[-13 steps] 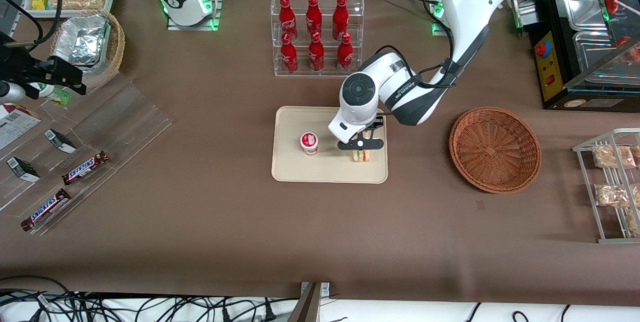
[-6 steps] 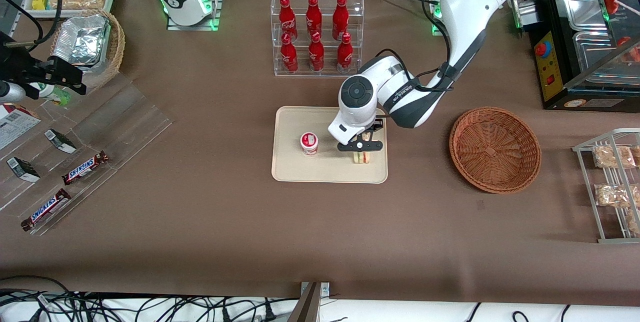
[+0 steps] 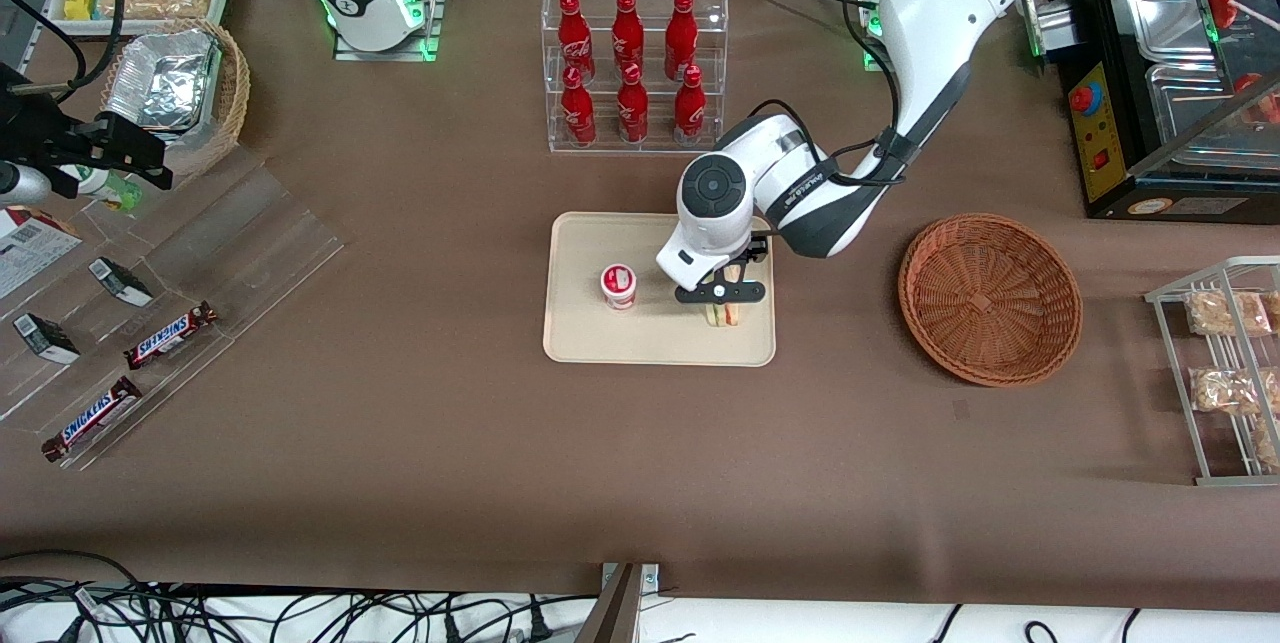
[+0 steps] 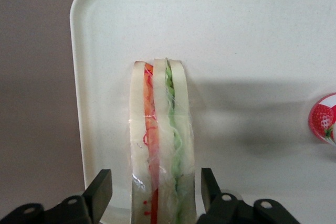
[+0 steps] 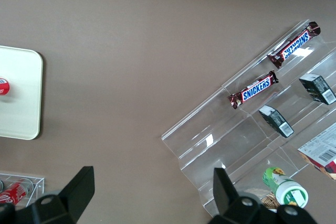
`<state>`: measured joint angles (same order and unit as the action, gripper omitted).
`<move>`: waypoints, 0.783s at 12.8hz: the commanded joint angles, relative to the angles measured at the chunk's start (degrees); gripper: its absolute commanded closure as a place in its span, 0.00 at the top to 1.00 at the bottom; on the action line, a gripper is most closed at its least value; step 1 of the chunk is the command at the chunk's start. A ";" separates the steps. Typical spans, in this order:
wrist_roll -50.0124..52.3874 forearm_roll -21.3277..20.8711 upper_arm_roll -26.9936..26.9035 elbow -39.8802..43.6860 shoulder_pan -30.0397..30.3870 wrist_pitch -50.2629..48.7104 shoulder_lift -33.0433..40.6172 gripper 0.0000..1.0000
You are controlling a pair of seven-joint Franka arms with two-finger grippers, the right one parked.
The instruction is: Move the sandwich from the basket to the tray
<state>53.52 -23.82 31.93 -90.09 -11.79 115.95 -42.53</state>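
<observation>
Item: clear-wrapped triangular wedge sandwich (image 4: 161, 140) of white bread, standing on edge on your cream-beige rectangular tray (image 3: 590, 338), at three o'clock from the small strawberry-lidded cup (image 3: 618, 285), so the woven reddish-brown basket (image 3: 990, 298) sits empty. The left arm's black two-finger gripper (image 4: 152, 195) straddles it, fingers spread clear of the wrap, apparently just releasing. Pink-red and green filling layers show between the slices.

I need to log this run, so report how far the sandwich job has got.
Nearly finished. Done: the basket holds nothing, and the sandwich stands on its edge on the tray, beside a small cup. In hand: the gripper is low over the tray, its open fingers either side of the sandwich with gaps showing, so it looks released. Left: lift the arm clear.
</observation>
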 commanded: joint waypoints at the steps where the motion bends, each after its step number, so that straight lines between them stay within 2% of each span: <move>1: 0.62 -1.23 -0.47 2.37 1.05 -0.46 0.95 1.00; 7: -1.30 -0.27 0.59 5.89 8.79 -6.78 4.82 1.00; 10: -11.47 4.90 0.67 5.98 14.05 -10.99 8.15 1.00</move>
<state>48.52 -22.54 31.96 -83.67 -1.12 107.95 -37.46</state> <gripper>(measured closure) 0.000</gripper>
